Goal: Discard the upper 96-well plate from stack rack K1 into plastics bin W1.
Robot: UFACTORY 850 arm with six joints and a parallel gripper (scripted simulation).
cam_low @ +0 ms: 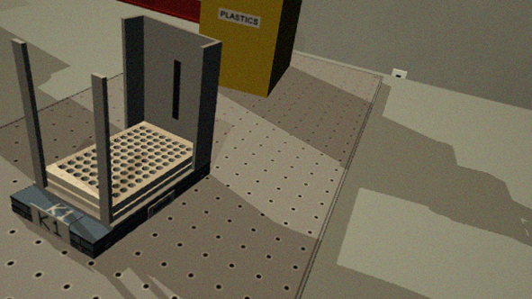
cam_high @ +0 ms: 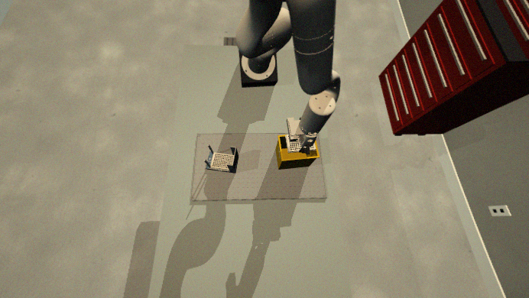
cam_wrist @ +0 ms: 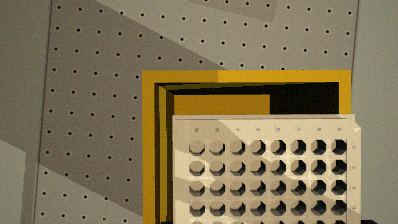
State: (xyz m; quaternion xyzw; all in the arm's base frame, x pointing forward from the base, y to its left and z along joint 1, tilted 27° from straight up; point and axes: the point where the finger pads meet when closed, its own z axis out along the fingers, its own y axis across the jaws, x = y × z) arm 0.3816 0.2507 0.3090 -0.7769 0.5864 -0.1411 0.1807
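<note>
My gripper [cam_high: 302, 147] is shut on a cream 96-well plate [cam_high: 295, 145] and holds it over the open top of the yellow plastics bin W1 [cam_high: 297, 153]. In the wrist view the plate [cam_wrist: 265, 167] fills the lower right, with the bin's yellow rim [cam_wrist: 150, 150] and dark inside showing beyond it; the fingers are out of sight there. The bin [cam_low: 245, 25] stands upright, labelled PLASTICS. The stack rack K1 [cam_low: 108, 139] holds one cream plate [cam_low: 124, 163] lying flat on its base; the rack also shows in the overhead view [cam_high: 222, 160].
The rack and bin stand on a perforated grey mat [cam_high: 260, 168]. A red drawer cabinet [cam_high: 455, 65] stands at the right. The arm's base [cam_high: 258, 69] is behind the mat.
</note>
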